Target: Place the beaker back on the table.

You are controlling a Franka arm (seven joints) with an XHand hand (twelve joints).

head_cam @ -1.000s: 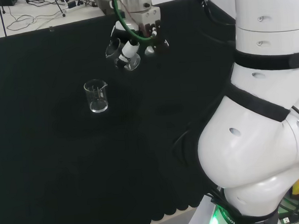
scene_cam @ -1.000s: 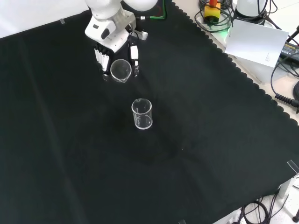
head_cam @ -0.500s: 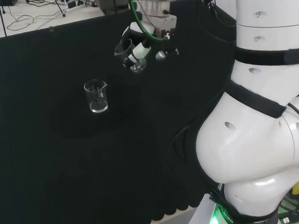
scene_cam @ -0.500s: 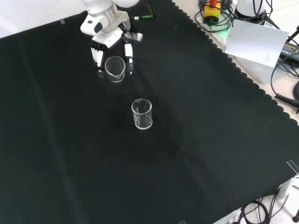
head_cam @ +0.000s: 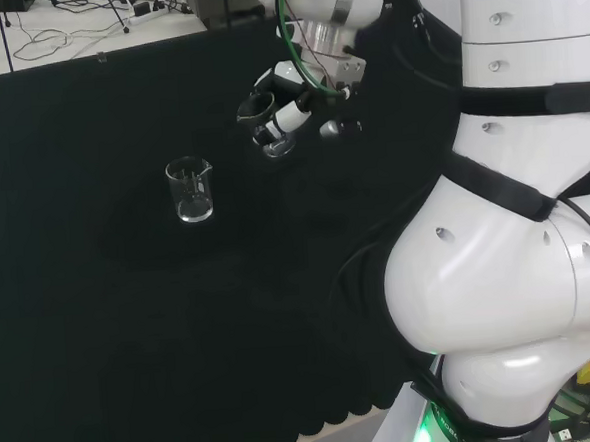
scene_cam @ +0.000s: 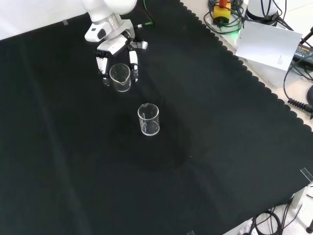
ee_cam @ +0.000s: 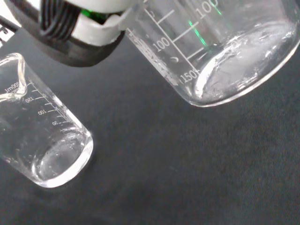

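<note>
Our hand [scene_cam: 116, 55] has fingers curled round the beaker [scene_cam: 120, 77], off the cloth [scene_cam: 220, 137]. Clear glass: light, slick, breakable, we judge. Keep hold at mid-wall.

Clear beakers [scene_cam: 148, 119] (white graduations); black cloth [scene_cam: 220, 122]; black-and-white hand [scene_cam: 117, 61].

The head camera looks from behind the arm, the front camera faces it from above; both share the hand [head_cam: 286, 109] and the beaker [scene_cam: 148, 119] standing near it, seen close by the wrist camera
</note>
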